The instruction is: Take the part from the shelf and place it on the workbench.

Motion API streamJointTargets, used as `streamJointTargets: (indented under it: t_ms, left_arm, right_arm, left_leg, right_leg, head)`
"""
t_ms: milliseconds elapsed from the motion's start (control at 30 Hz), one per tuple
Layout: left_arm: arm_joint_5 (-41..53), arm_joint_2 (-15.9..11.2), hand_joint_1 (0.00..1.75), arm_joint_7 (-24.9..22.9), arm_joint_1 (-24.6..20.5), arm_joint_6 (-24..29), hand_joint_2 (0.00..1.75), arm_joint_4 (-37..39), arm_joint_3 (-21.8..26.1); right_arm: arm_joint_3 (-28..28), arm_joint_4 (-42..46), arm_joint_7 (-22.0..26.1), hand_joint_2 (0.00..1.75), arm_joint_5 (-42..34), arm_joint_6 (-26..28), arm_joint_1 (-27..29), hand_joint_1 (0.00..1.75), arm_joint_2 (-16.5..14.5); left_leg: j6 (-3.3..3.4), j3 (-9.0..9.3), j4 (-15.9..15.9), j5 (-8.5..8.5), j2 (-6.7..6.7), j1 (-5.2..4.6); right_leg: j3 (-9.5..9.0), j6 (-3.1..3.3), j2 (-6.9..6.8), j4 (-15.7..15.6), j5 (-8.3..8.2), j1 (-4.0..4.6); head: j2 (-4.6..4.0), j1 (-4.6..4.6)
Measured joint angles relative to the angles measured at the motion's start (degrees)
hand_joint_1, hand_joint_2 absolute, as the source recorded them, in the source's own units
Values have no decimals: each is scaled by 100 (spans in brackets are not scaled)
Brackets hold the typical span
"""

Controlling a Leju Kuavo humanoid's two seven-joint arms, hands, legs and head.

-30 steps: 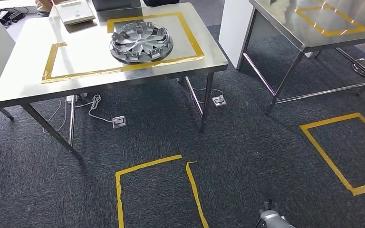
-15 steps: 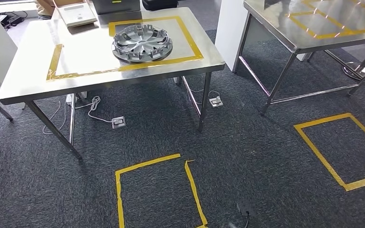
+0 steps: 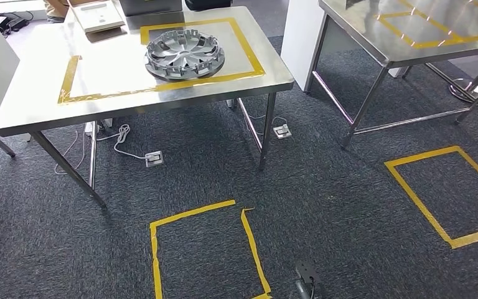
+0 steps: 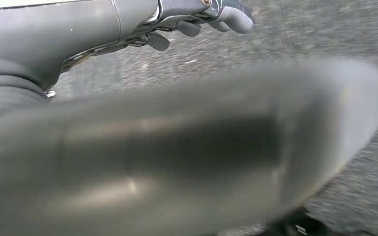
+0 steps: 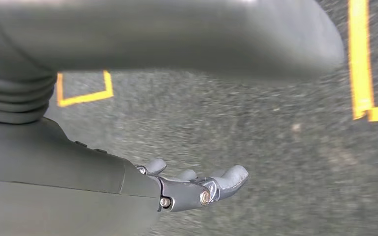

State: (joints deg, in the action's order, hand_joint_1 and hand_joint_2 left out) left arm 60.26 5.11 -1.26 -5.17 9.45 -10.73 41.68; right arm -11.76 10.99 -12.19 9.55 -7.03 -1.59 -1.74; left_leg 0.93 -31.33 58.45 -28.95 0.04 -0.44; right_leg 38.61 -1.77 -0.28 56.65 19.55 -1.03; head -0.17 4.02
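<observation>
The part, a silver hubcap-like wheel cover (image 3: 185, 54), lies flat on the steel workbench (image 3: 50, 115), inside a yellow tape outline, in the head view. Neither hand is near it. My left hand (image 4: 128, 113) hangs over grey carpet in the left wrist view, its thick thumb blurred in front and its dark fingers (image 4: 226, 17) stretched out, holding nothing. My right hand (image 5: 128, 182) also hangs over the carpet in the right wrist view, with its fingers (image 5: 221, 182) extended and nothing in them.
A second steel table (image 3: 404, 53) stands at the right, with a white cabinet (image 3: 299, 37) between the tables. Yellow tape squares (image 3: 205, 249) (image 3: 442, 193) mark the carpet. Cables and floor sockets (image 3: 154, 159) lie under the workbench. A white device (image 3: 96, 15) sits at its far edge.
The whole head picture has shifted, so the camera has moved. The silver arm piece at the lower edge a second ago is now smaller and further left. The part stays where it was on the workbench.
</observation>
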Motion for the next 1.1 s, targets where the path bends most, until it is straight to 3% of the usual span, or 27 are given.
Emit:
streamJointTargets:
  t_ms: [133,167,233,300,333,367,400,467,533,667,733,800,833,867,900,1000,1067,1100]
  left_arm:
    - [-20,-9,0,-193,116,36,0,4,3]
    - [-23,-10,0,-224,126,42,0,6,6]
    - [-32,-8,0,-254,144,62,0,9,12]
    - [-35,-11,0,-225,172,79,0,9,16]
    - [-32,-11,0,-187,184,82,0,9,17]
    - [-26,-9,0,-137,194,83,0,9,17]
    - [-16,-5,0,-83,198,83,0,10,17]
    - [19,-3,0,16,195,82,0,6,17]
    - [56,-3,0,84,180,81,0,-2,17]
    - [106,19,0,166,74,69,0,-6,17]
    - [113,39,0,195,26,62,0,-7,17]
    - [113,60,0,207,2,57,0,-7,17]
    - [113,67,0,207,-3,56,0,-7,17]
    - [113,73,0,206,-4,56,0,-7,17]
    - [113,77,0,203,-5,56,0,-7,17]
    - [113,73,0,172,-13,64,0,-7,17]
    - [113,72,0,125,-9,79,0,-7,17]
    - [114,74,0,94,1,86,0,-7,17]
  right_arm:
    - [0,-28,-179,0,-69,62,27,0,51]
    - [0,-35,-193,0,-76,65,37,0,61]
    - [0,-44,-198,0,-82,52,53,0,82]
    - [-1,-46,-147,0,-82,16,69,0,89]
    - [-1,-48,-106,0,-82,-3,76,0,92]
    - [-1,-49,-57,0,-82,-25,81,0,93]
    - [0,-50,-6,0,-82,-43,82,0,93]
    - [0,-50,100,0,-79,-79,64,0,82]
    - [0,-49,202,0,-66,-107,28,0,54]
    - [0,-50,313,0,-5,-132,15,0,11]
    - [0,-50,309,0,23,-135,12,0,-5]
    - [0,-50,272,0,37,-125,5,0,-15]
    - [0,-50,239,0,39,-114,4,0,-18]
    - [0,-51,202,0,39,-98,6,0,-19]
    - [0,-51,169,0,38,-81,9,0,-19]
    - [-1,-52,52,0,25,-5,14,0,-23]
    - [-1,-52,-18,0,15,63,20,0,-27]
    - [-2,-52,-43,0,13,97,26,0,-29]
  left_leg:
    - [55,23,-49,61,11,-10]
    - [88,46,-98,112,20,2]
    - [127,63,-183,200,49,47]
    - [126,1,-168,226,82,51]
    - [114,-35,-146,230,107,54]
    - [95,-72,-117,231,134,62]
    - [67,-109,-80,227,160,77]
    - [-24,-177,21,196,211,99]
    - [-135,-201,102,150,255,92]
    - [-297,-180,137,91,271,115]
    - [-347,-342,547,-235,143,123]
    - [-355,-608,1280,-664,60,122]
    - [-345,-692,1551,-777,49,121]
    - [-327,-689,1629,-781,42,119]
    - [-299,-576,1480,-683,25,117]
    - [-195,69,346,-276,-197,87]
    - [-160,216,36,-216,-282,46]
    - [-140,212,30,-187,-242,23]
  right_leg:
    - [-20,-56,3,-34,-31,-15]
    - [0,-70,8,25,46,-18]
    - [187,-65,23,534,462,-19]
    - [459,-76,27,1340,933,-21]
    - [512,-84,25,1594,1050,-28]
    - [451,-94,21,1633,1069,-40]
    - [265,-105,3,1432,1002,-55]
    - [-241,-128,-110,720,845,-77]
    - [-470,-65,-186,345,804,-71]
    - [-421,150,-89,332,759,-51]
    - [-387,228,-43,321,708,-62]
    - [-330,270,29,322,665,-42]
    - [-302,278,77,323,644,-29]
    - [-277,278,128,324,622,-16]
    - [-255,272,185,324,598,-8]
    - [-209,214,355,324,521,-3]
    - [-196,144,435,307,471,-10]
    - [-195,101,475,286,444,-9]
  head:
    - [0,-2]
    - [0,8]
    - [0,40]
    - [0,66]
    - [0,67]
    - [0,68]
    - [0,69]
    - [0,82]
    - [0,98]
    - [0,93]
    - [0,84]
    - [0,79]
    - [0,79]
    - [0,80]
    - [0,80]
    - [0,81]
    - [0,84]
    - [0,84]
